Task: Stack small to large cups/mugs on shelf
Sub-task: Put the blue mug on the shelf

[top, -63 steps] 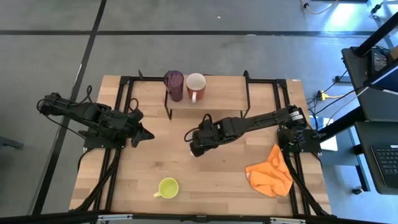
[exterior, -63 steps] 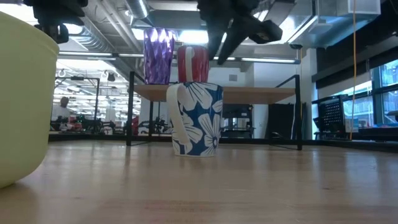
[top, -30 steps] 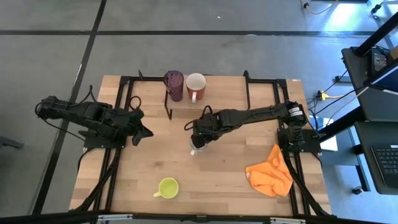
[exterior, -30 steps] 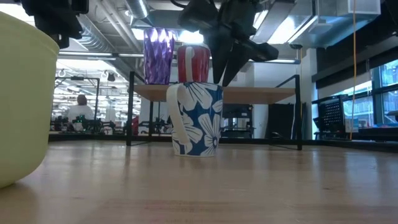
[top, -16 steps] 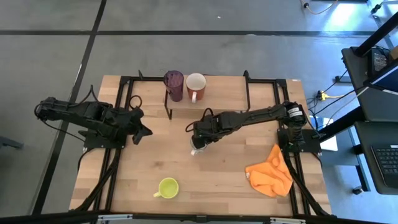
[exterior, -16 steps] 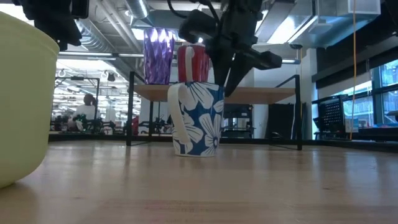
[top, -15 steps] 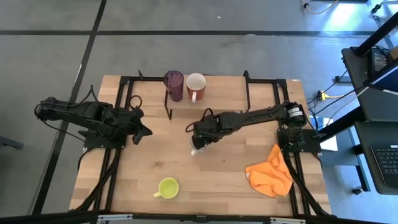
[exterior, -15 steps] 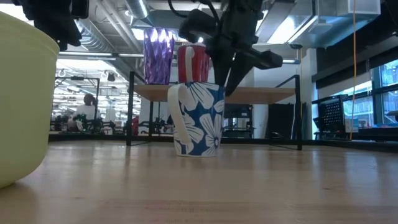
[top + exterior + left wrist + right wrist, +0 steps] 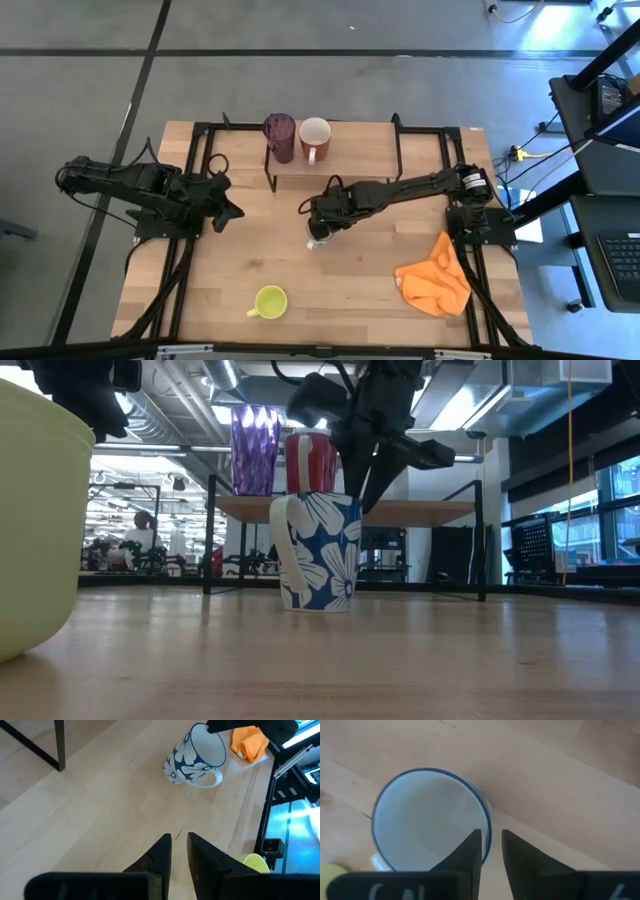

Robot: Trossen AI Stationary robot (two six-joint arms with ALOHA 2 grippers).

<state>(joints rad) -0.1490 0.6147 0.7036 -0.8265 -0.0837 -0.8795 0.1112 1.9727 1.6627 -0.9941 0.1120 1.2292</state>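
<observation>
The white mug with blue flowers (image 9: 316, 238) stands upright on the tabletop in front of the shelf (image 9: 360, 152); it also shows in the low view (image 9: 315, 552) and the left wrist view (image 9: 196, 756). My right gripper (image 9: 490, 847) is partly open at its rim. The purple tumbler (image 9: 280, 136) and the reddish-brown mug (image 9: 315, 135) stand side by side on the shelf's left part. The yellow-green mug (image 9: 269, 301) stands near the table's near edge. My left gripper (image 9: 236, 213) hovers slightly open and empty at the table's left (image 9: 179, 845). My right gripper straddles the floral mug's rim (image 9: 488, 827) on the side away from the handle (image 9: 379, 862), one finger inside the mug and one outside. The fingers (image 9: 362, 478) slant down from above and from the table's right. The mug stands upright with its base on the table.
An orange cloth (image 9: 434, 278) lies crumpled at the table's near right. The shelf's thin black legs (image 9: 483, 540) stand just behind the floral mug. The shelf board to the right of the reddish-brown mug (image 9: 365, 145) is bare.
My right gripper has come down a little at the floral mug's rim, and the mug has shifted slightly toward the table's right.
</observation>
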